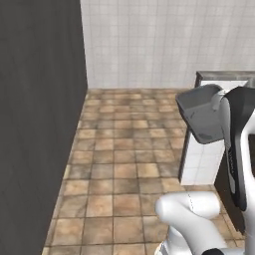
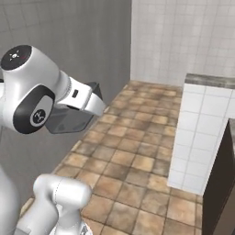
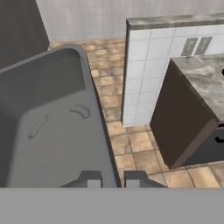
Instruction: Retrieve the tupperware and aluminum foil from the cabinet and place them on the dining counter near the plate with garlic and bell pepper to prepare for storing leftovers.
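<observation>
Aloft, gripper point(image 3: 113, 180) clamps grey tupperware point(image 3: 52, 127) rim above tiled floor point(image 1: 124, 169)

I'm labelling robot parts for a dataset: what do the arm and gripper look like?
The arm is glossy white with rounded links, dark grey joint panels and a round cap bearing a small red dot. The gripper has two small dark grey square finger tips.
</observation>
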